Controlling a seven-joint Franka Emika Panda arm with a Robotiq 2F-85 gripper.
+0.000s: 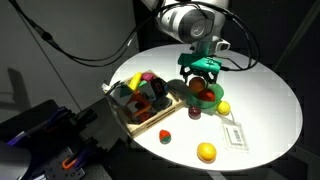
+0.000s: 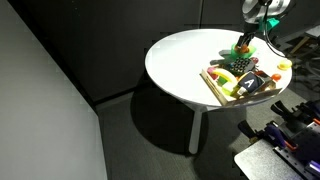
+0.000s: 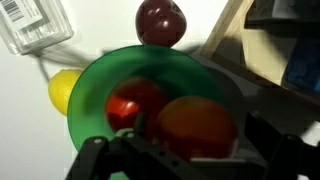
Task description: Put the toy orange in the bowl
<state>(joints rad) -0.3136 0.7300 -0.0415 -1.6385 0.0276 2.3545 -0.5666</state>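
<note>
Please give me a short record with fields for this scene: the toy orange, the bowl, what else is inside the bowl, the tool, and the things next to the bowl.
toy orange: lies inside the bowl
bowl: green, on the white table, beside the wooden tray
also in bowl: red toy fruit, next to the orange
tool: right above the bowl, jaws open, holding nothing
outside the bowl: yellow lemon, dark red fruit
task: orange appears placed

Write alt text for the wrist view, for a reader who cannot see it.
A toy orange and a red toy fruit lie in a green bowl, directly below the open gripper. Near the bowl on the white table are a yellow lemon, a dark red fruit and a clear packet; a wooden tray is at the right.
</note>
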